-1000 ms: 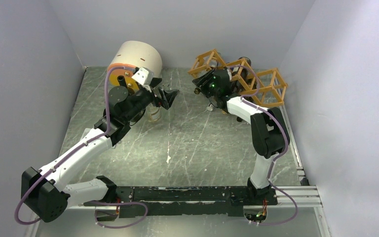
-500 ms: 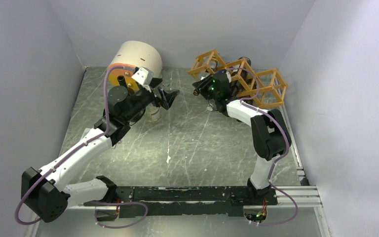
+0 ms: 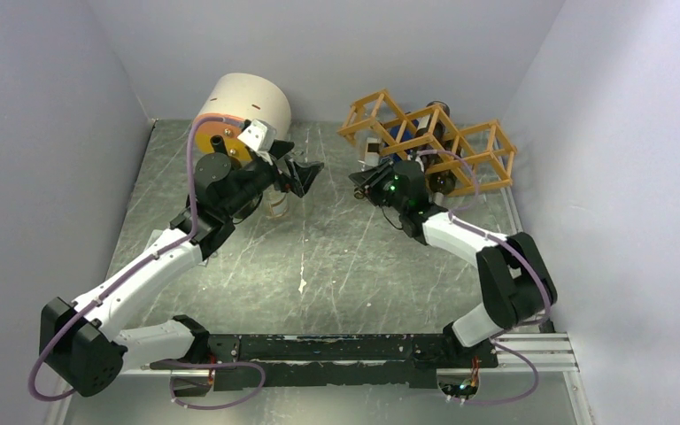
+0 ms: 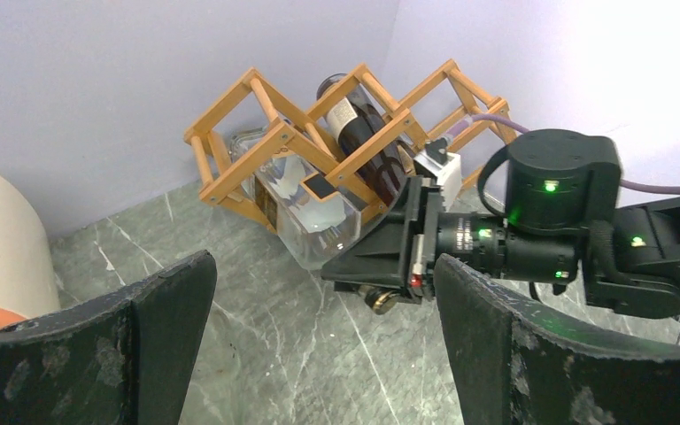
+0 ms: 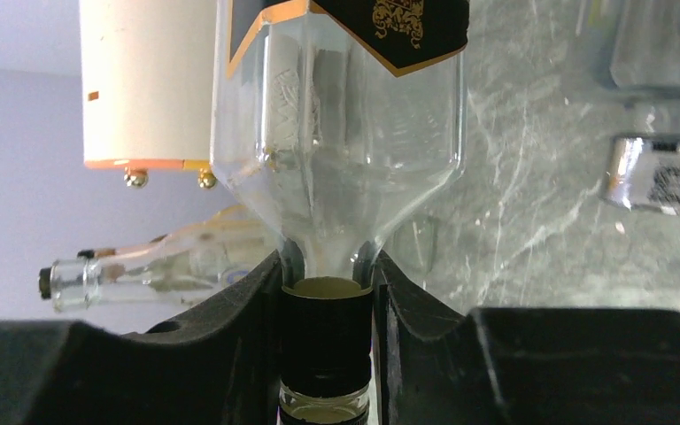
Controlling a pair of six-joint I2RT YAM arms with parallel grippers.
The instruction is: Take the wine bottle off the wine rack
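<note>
Over a grey-green marble table, the right gripper clamps the black-capped neck of a clear glass wine bottle lying in the orange wooden lattice rack; the left gripper gapes wide, empty.

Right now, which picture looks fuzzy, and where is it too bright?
Right wrist view: the clear bottle fills the frame, background soft. Left wrist view: the left gripper looms dark up close, the wine rack sharp, the wall at right glares white. Top view: even light, nothing blurred.
</note>
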